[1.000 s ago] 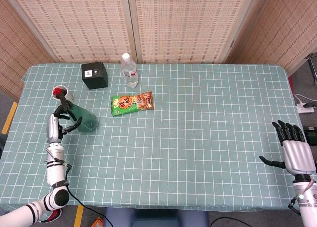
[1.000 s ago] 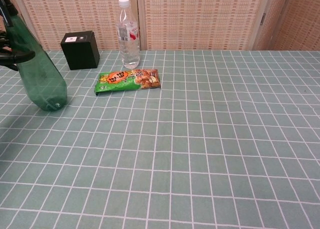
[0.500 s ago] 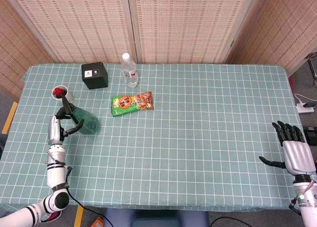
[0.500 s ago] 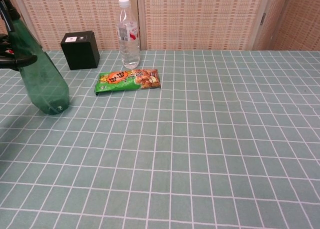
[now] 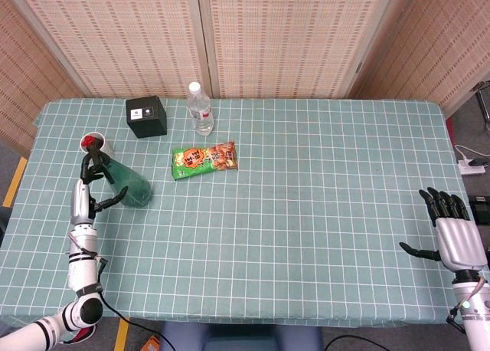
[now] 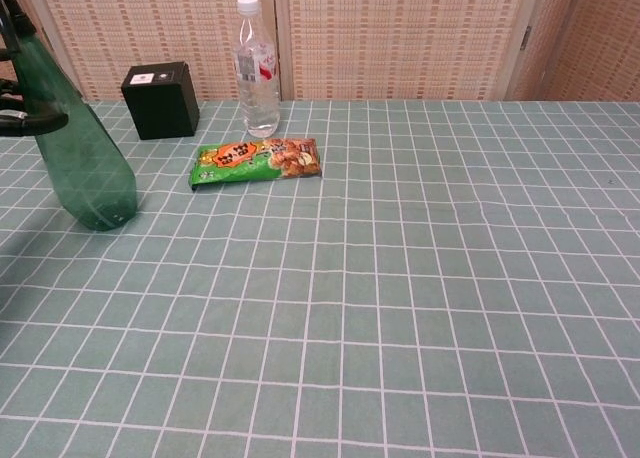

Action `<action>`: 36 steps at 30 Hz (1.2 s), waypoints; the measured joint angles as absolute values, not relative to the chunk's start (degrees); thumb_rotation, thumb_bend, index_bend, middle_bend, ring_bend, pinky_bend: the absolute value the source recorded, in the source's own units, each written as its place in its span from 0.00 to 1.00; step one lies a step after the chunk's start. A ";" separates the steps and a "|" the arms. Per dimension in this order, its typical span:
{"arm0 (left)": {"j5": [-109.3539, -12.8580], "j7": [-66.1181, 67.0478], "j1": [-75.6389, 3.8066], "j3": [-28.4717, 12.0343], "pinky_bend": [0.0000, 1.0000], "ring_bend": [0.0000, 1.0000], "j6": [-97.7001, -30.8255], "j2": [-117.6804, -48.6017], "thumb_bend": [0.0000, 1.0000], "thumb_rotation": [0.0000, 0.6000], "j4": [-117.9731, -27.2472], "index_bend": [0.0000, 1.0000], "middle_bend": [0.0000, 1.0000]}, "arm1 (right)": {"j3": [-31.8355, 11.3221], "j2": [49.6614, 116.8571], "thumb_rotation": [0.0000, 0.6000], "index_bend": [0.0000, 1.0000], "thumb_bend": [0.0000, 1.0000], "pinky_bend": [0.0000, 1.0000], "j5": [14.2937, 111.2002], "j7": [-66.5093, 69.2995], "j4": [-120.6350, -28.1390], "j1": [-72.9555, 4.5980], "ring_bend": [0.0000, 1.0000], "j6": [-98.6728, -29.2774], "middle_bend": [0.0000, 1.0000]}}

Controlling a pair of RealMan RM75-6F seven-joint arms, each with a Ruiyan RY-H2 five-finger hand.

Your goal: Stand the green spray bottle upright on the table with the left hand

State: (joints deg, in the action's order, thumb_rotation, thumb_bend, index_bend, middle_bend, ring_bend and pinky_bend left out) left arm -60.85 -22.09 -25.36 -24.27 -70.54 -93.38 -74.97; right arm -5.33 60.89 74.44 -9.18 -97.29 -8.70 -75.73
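The green spray bottle [image 5: 132, 188] stands on its base near the table's left edge, its black spray head leaning toward the edge; the chest view shows the bottle [image 6: 85, 163] at far left. My left hand [image 5: 83, 201] holds it from the left side: dark fingers sit by the neck, and the thumb crosses the front of the body. Only the fingers and thumb of the left hand [image 6: 30, 124] show in the chest view. My right hand [image 5: 457, 240] hovers at the table's right edge with its fingers spread, holding nothing.
A white cup with something red in it [image 5: 93, 144] stands just behind the bottle. A black box [image 5: 146, 116] and a clear water bottle [image 5: 200, 109] stand at the back left. A green and orange snack packet [image 5: 204, 159] lies right of the spray bottle.
My left hand has drifted slightly left and toward the near edge, and its thumb sits a little lower on the bottle. The bottle has barely moved. The right hand is still.
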 measured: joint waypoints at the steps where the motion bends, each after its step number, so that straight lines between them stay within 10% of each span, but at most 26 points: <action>1: -60.89 -22.10 -25.30 -24.29 0.24 0.19 -70.56 -93.31 0.14 1.00 -75.02 0.01 0.23 | -5.32 60.87 1.00 0.00 0.00 0.00 74.44 -9.14 -97.31 -8.70 0.00 -75.72 0.03; 22: -62.65 -25.12 -14.67 -23.21 0.25 0.17 -78.06 -82.21 0.15 1.00 -86.12 0.01 0.22 | -4.76 60.26 1.00 0.00 0.00 0.00 76.09 -7.29 -97.18 -8.86 0.00 -75.15 0.03; 32: -65.00 -17.15 -8.57 -19.23 0.19 0.18 -82.62 -73.44 0.32 1.00 -91.04 0.29 0.24 | -4.81 60.46 1.00 0.00 0.00 0.00 75.74 -9.65 -97.86 -9.49 0.00 -74.69 0.03; 36: -65.32 -4.53 -8.18 -16.30 0.14 0.13 -82.75 -71.76 0.26 1.00 -90.20 0.18 0.20 | -4.92 61.07 1.00 0.00 0.00 0.00 75.77 -10.82 -97.76 -9.27 0.00 -75.90 0.03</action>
State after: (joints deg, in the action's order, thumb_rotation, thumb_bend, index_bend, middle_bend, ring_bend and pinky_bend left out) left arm -65.32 -4.53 -8.18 -16.30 -82.75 -71.76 -90.20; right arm -4.92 61.07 75.77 -10.82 -97.76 -9.27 -75.90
